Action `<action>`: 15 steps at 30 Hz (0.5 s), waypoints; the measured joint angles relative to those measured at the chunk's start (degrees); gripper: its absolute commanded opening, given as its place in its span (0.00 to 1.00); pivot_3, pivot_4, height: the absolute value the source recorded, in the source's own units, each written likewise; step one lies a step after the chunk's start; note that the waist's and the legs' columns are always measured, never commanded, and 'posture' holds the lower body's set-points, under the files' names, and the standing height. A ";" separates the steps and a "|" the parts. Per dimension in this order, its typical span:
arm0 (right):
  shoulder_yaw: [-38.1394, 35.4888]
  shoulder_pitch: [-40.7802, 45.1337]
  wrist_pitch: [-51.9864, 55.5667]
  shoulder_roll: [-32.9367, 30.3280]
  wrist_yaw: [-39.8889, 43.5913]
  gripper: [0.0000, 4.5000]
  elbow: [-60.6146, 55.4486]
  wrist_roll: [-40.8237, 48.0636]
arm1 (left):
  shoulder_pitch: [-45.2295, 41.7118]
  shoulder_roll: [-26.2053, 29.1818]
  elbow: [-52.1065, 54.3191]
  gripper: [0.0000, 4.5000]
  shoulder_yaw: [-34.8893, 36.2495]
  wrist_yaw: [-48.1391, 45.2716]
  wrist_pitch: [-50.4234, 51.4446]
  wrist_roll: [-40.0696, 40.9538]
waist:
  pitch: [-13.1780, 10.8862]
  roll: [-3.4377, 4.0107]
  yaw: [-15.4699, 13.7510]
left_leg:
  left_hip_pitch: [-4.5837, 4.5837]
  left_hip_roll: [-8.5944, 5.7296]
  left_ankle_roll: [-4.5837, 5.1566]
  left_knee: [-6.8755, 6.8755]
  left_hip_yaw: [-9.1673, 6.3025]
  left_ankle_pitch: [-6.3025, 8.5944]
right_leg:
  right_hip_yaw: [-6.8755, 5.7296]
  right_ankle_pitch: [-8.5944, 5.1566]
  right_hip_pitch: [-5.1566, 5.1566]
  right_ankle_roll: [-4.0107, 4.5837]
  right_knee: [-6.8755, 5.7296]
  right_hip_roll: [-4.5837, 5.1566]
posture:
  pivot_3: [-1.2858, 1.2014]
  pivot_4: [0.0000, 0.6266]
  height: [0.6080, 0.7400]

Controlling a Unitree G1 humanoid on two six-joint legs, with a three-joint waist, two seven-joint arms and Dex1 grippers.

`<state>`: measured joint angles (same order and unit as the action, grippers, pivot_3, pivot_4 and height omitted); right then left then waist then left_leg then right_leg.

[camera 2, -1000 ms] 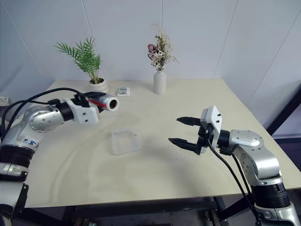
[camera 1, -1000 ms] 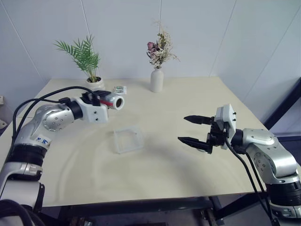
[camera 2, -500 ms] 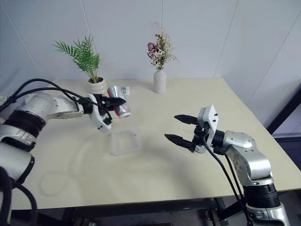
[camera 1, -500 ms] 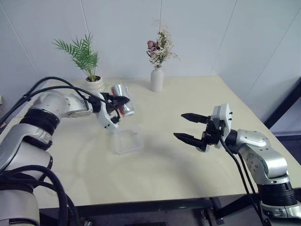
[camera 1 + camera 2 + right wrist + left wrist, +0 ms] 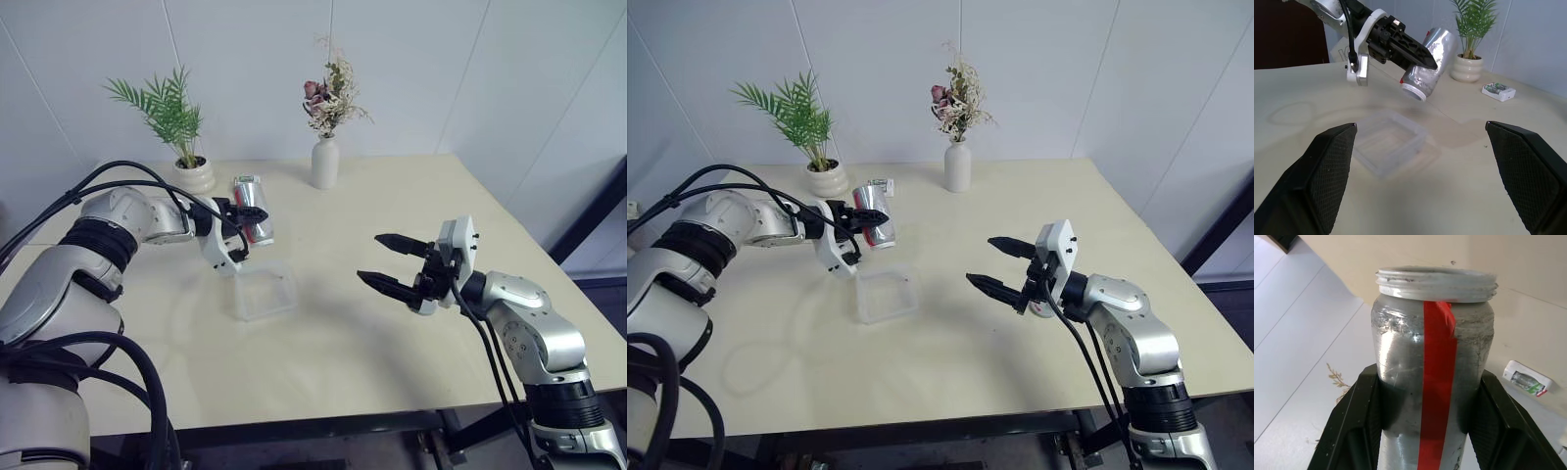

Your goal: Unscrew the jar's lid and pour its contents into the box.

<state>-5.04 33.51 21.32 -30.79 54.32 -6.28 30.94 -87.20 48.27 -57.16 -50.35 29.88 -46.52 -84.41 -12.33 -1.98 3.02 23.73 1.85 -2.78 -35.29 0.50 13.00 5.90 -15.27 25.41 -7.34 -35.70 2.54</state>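
From the head views I see my left pincer (image 5: 247, 217) clamped on the jar (image 5: 253, 208), held tilted in the air above the box (image 5: 265, 290), which sits near the tabletop's (image 5: 392, 323) middle. My right pincer (image 5: 392, 264) hangs spread wide and empty toward the right edge.

My left wrist view adds the jar's lidless threaded mouth and red stripe (image 5: 1437, 382).

My right wrist view shows that mouth angled down over the box's far side, with a small packet (image 5: 1498, 91) beyond.

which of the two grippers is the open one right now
The right gripper: its fingers stand wide apart with nothing between them, while the left gripper is clamped on the jar.
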 measured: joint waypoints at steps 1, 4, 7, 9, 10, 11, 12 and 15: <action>0.00 0.01 -0.04 0.00 0.00 0.99 0.00 0.00 | 0.02 0.08 -0.49 0.43 0.89 -1.24 -1.04 1.98 | 0.00 0.00 0.00 | -0.01 0.00 0.00 -0.01 0.02 0.00 | 0.01 0.00 0.00 0.00 -0.02 0.00 | 0.52 0.24 1.00; 0.00 0.02 -0.04 0.00 0.00 0.99 -0.01 0.02 | 0.61 -0.02 -4.06 0.43 6.73 -8.72 -4.83 11.71 | 0.00 0.00 0.01 | -0.01 0.00 0.00 -0.09 0.04 0.00 | 0.01 0.00 0.01 0.00 -0.09 0.00 | 0.52 0.24 1.00; 0.00 0.02 -0.01 -0.04 0.01 0.99 -0.06 0.05 | 6.39 -1.85 -11.01 0.43 21.29 -30.36 -7.71 34.61 | 0.01 0.02 0.10 | -0.12 0.02 0.00 -0.19 0.18 0.00 | 0.07 -0.02 0.00 0.04 -0.26 0.00 | 0.52 0.24 1.00; -0.02 0.02 0.00 -0.10 0.01 0.99 -0.10 0.06 | 12.40 -4.02 -11.20 0.43 29.85 -44.81 -4.33 49.08 | 0.01 0.01 0.10 | -0.11 0.04 -0.01 -0.36 0.16 -0.01 | 0.07 -0.02 0.00 0.06 -0.44 -0.03 | 0.52 0.24 1.00; -0.02 0.02 0.03 -0.12 0.01 0.99 -0.19 0.07 | 15.79 -5.11 -9.49 0.43 34.05 -51.58 -0.73 56.32 | 0.01 0.01 0.14 | -0.09 0.05 -0.01 -0.46 0.16 -0.01 | 0.08 -0.01 0.00 0.07 -0.47 -0.06 | 0.52 0.24 1.00; -0.03 0.01 0.05 -0.19 0.01 0.99 -0.25 0.08 | 18.84 -5.94 -7.18 0.43 37.68 -57.15 3.32 62.75 | 0.01 0.01 0.23 | -0.07 0.05 0.00 -0.58 0.15 0.00 | 0.11 -0.01 0.00 0.06 -0.57 -0.06 | 0.52 0.24 1.00; -0.05 0.00 0.11 -0.29 0.02 0.99 -0.30 0.10 | 22.41 -6.58 -3.15 0.43 41.24 -62.25 8.36 69.05 | 0.00 0.00 0.34 | -0.04 0.06 0.00 -0.67 0.12 0.00 | 0.12 0.00 0.00 0.06 -0.65 -0.06 | 0.52 0.24 1.00; -0.12 0.00 0.26 -0.82 0.22 0.99 -0.42 0.15 | 32.34 -8.19 12.12 0.43 50.19 -70.59 25.86 85.20 | 0.00 0.00 0.43 | -0.06 0.06 0.01 -0.84 0.06 0.00 | 0.15 0.00 0.00 0.05 -0.89 -0.06 | 0.52 0.24 1.00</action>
<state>-5.17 33.51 21.58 -31.61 54.54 -6.70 31.09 -54.86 40.09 -45.04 -0.16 -40.71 -20.66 0.79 -12.33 -1.98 3.45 23.67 1.91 -2.77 -36.13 0.57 13.00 6.05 -15.27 25.41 -7.29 -36.59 2.47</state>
